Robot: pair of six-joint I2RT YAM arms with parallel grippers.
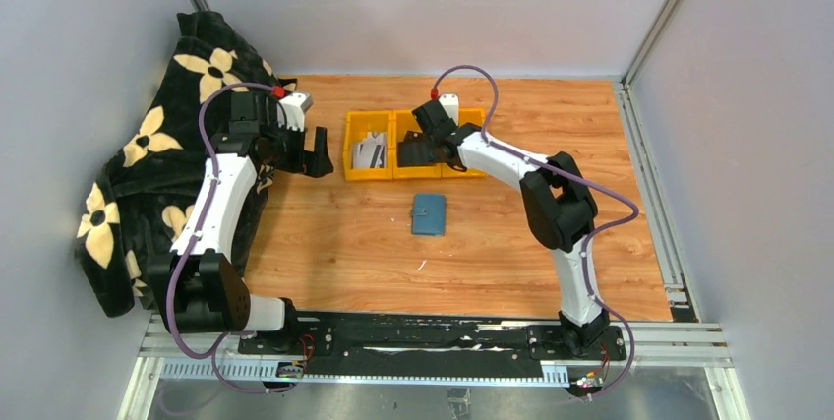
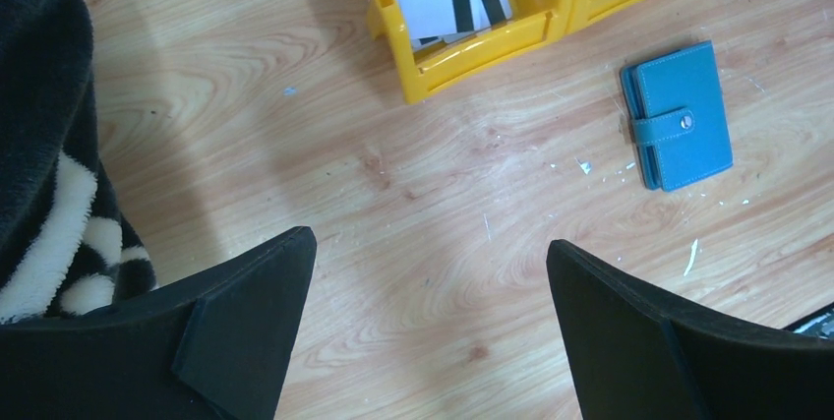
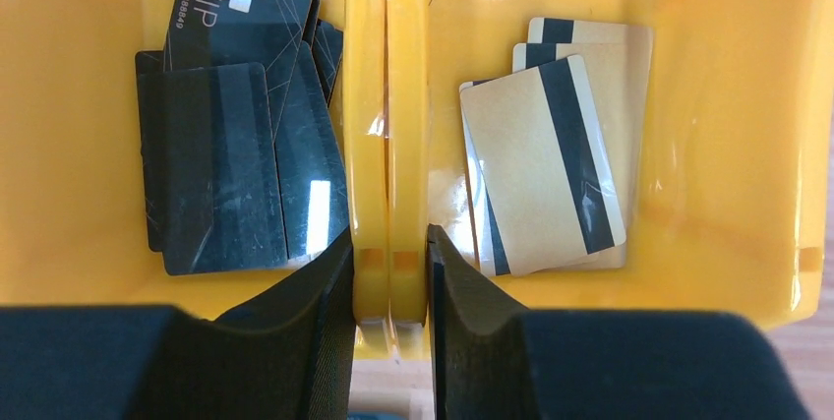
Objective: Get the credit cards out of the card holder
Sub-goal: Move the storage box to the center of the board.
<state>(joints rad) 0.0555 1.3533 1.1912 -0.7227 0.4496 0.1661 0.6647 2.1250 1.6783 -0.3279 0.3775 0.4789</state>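
Right end effector [image 3: 388,272] clamped on two adjoining bin walls [image 3: 387,95]; left end effector [image 2: 433,322] apart; one card holder [image 1: 428,214] shut.

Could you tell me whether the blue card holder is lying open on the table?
No, the card holder lies folded shut on the table, its strap snapped across the front.
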